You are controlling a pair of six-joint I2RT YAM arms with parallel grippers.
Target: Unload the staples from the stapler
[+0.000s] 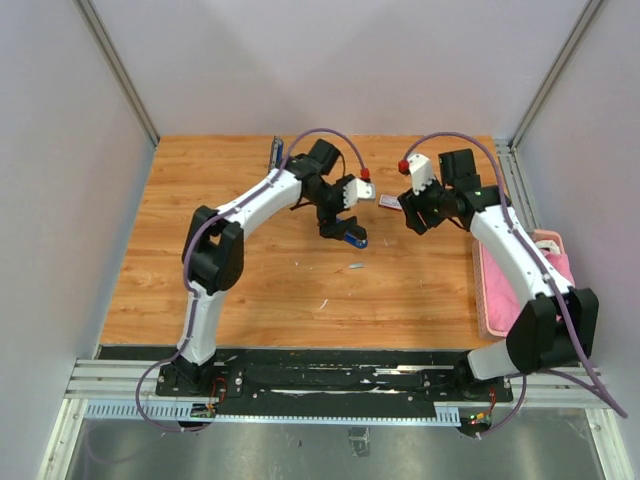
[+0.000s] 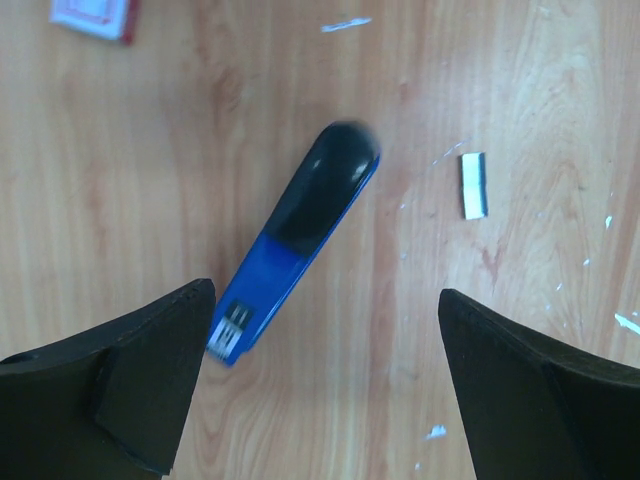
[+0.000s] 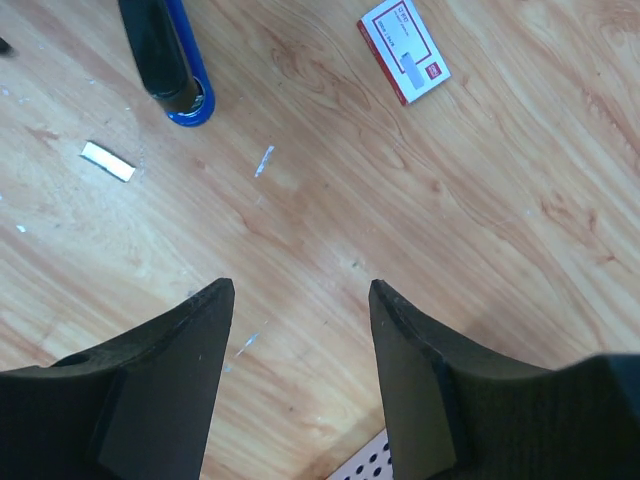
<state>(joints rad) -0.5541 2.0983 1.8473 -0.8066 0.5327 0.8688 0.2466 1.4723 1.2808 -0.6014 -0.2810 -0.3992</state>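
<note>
Left wrist view: the staples [image 2: 473, 185] are one short, flat, silvery-white strip lying loose on the bench [image 2: 120, 180]. Its long axis runs almost straight up and down this view. It lies apart from the stapler [image 2: 300, 235], on that view's right side.

The stapler has a blue body with a black upper part. It lies diagonally, rounded black end toward upper right, pale metal end toward lower left. Its outline is blurred.

The left claw [image 2: 325, 295] stands wide above it. The stapler's lower end is just beside the finger [image 2: 150, 370] on the view's left side; contact cannot be told. Nothing is gripped.

Top view: the left arm [image 1: 250, 205] rises from its base, bends at the elbow and reaches toward the bench centre, claw pointing down over the stapler. The right arm [image 1: 510, 250] bends at its elbow and reaches inward, facing the left.

Right wrist view: the right claw [image 3: 300, 288] is parted to a moderate gap, empty, above bare bench. A small white box [image 3: 404, 50] with red marking lies beyond it.
</note>
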